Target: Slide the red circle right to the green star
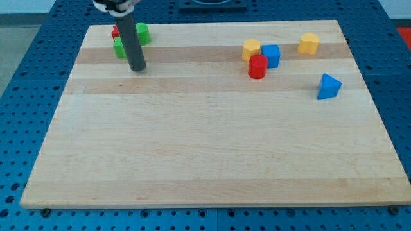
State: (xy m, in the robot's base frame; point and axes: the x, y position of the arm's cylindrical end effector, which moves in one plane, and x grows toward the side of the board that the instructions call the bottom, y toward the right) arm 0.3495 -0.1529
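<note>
A red circle block (257, 67) stands right of the board's middle near the view's top, touching a blue cube (271, 55) and a yellow block (251, 49). At the top left corner my dark rod comes down, and my tip (137, 68) rests on the board. The rod partly hides a cluster there: a green block (142, 33) to its right, another green block (119, 48) to its left, and a small red block (115, 31). The green block on the right is a cylinder. My tip sits just below this cluster, far to the left of the red circle.
A second yellow block (309, 43) sits near the top right corner. A blue triangular block (329, 86) lies below it near the right edge. The wooden board (205, 147) lies on a blue perforated table.
</note>
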